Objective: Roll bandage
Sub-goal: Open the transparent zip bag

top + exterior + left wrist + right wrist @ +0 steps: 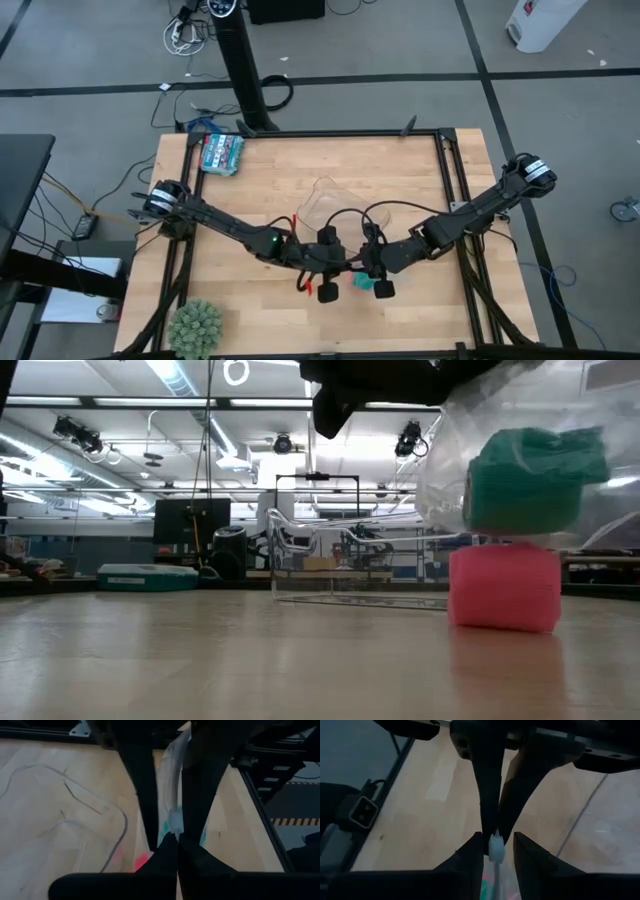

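The bandage (505,588) is a chunky pink-red roll standing on end on the table. It also shows in the high view (327,293) under the grippers. Above it a teal roll (528,478) hangs inside a clear plastic bag (450,460). Whether the pink roll is inside the bag too, I cannot tell. Both grippers meet nose to nose over the bag's top edge. My left gripper (177,840) is shut on it. My right gripper (498,845) is open, a finger on either side of the same edge's white strip (495,848). My left gripper pinches the clear bag's top edge at its white strip (175,821) between its two fingertips. It comes from the table's left, slanting down. The bag hangs below the fingers with the teal roll in it.
A clear plastic tub (325,200) stands behind the grippers at the table's middle. A teal and white packet (222,152) lies at the far left corner, and a green spiky ball (195,328) at the near left. Black rails (452,200) border the table.
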`<state>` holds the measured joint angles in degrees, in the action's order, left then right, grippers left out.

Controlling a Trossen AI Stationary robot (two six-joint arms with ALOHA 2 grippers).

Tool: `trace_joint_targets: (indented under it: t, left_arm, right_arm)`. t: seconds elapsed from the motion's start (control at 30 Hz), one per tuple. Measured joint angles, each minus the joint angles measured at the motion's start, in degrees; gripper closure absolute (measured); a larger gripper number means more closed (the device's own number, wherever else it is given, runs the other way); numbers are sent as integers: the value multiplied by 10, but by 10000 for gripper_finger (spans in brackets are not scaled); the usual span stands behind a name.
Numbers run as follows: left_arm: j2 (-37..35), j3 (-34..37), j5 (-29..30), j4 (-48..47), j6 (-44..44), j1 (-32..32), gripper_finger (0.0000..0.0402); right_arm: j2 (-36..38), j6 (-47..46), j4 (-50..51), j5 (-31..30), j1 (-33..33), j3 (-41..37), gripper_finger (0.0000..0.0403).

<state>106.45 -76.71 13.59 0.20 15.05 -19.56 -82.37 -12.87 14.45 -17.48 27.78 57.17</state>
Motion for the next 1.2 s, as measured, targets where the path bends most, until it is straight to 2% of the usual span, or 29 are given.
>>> trace_joint_targets:
  t: [0.37, 0.67, 1.03, 1.2]
  left_arm:
    - [-1, -1, 1, -13, 2, -1, 398]
    - [-1, -3, 1, -21, 2, -1, 398]
    - [-1, -2, -6, -38, 2, -4, 398]
    - [1, 1, -18, -56, 2, -7, 398]
  right_arm:
    - [0, 21, -8, -1, 4, -1, 397]
    - [13, 1, 14, 0, 4, -1, 401]
    - [58, -54, 113, -12, 22, 0, 403]
    - [78, -98, 179, 1, 30, 0, 403]
